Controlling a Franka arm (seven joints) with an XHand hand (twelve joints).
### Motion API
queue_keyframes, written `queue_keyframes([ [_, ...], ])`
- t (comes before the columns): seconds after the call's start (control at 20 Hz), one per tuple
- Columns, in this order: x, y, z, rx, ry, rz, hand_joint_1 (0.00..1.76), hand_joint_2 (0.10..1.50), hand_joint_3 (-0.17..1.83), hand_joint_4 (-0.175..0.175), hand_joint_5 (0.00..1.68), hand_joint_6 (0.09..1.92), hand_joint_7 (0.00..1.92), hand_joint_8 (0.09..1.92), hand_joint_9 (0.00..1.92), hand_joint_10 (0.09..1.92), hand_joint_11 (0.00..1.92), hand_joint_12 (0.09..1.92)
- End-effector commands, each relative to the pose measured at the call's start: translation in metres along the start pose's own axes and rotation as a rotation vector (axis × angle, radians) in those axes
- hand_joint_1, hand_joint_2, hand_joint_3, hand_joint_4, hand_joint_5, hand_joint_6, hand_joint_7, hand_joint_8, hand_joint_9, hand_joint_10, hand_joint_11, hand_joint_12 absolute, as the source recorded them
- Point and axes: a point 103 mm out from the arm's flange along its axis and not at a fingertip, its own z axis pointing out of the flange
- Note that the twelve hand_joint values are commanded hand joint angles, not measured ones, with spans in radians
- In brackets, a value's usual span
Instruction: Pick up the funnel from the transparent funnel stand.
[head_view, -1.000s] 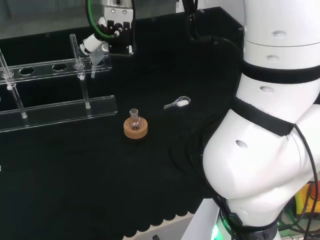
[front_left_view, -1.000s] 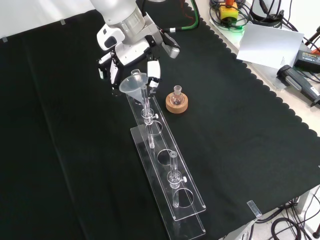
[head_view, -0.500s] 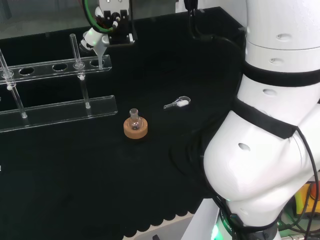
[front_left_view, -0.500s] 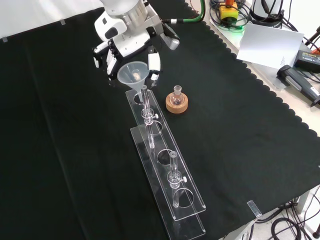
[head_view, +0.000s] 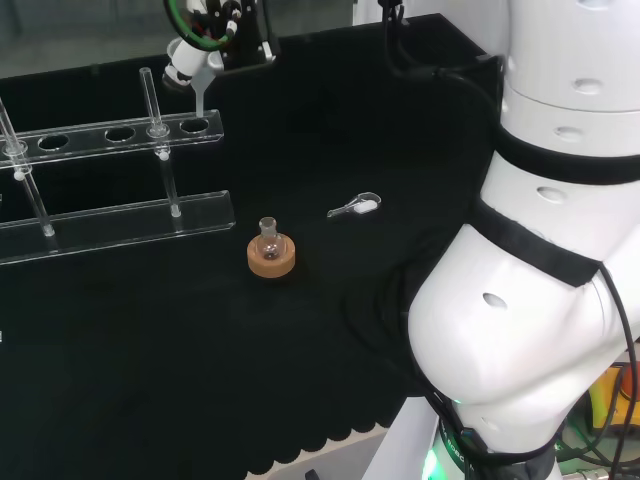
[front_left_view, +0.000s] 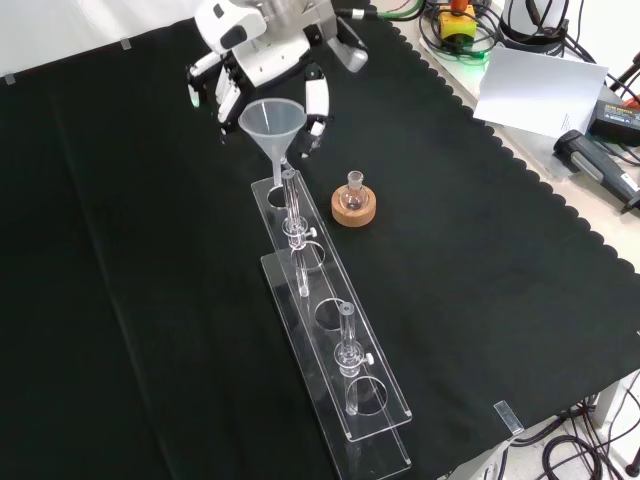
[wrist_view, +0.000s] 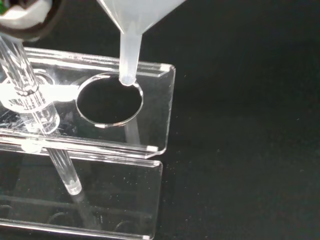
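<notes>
Front view, nearest edge of the cloth: the transparent funnel stand (front_left_view: 335, 350) runs away from the camera as a long clear rack, a base plate under an upper plate pierced with round holes, held apart by thin clear posts. Holes along the near and middle stretch sit vacant.

Just to the right of the stand's far end, a cork ring (front_left_view: 353, 210) rests on the black cloth with a small round flask (front_left_view: 353, 188) upright in it. Apart from the stand, not touching.

Head view adds a small clear scoop (head_view: 355, 207) with a white end lying on the cloth to the right of the cork ring, well apart from it.

Far end of the stand: the funnel (front_left_view: 273, 125) hangs above the last hole, mouth up, stem pointing down. Wrist view shows the stem tip (wrist_view: 127, 79) over the rim of that end hole (wrist_view: 109, 98), clear of the plate; whether any of it is below the plate's top surface I cannot tell.

Farthest: my hand (front_left_view: 262, 62) comes in from the top of the front view, fingers (front_left_view: 318, 105) curled around the funnel's cone from both sides, pinching it. Head view puts my hand at top left, above the stand's right-hand end, with the funnel below it.
</notes>
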Motion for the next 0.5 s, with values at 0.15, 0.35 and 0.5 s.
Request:
queue_keyframes([
  [0.15,-0.007,-0.021,-0.018,-0.010,-0.052,-0.019,0.80,0.54,0.64,-0.028,0.63,0.64,1.03,0.90,0.84,0.36,0.00,1.09],
  [0.35,-0.005,-0.018,-0.019,0.002,-0.044,-0.026,0.80,0.54,0.64,-0.027,0.63,0.64,1.03,0.90,0.84,0.36,0.00,1.09],
  [0.5,-0.003,-0.011,-0.023,-0.001,-0.046,-0.033,0.80,0.54,0.64,-0.027,0.63,0.64,1.03,0.90,0.84,0.36,0.00,1.10],
])
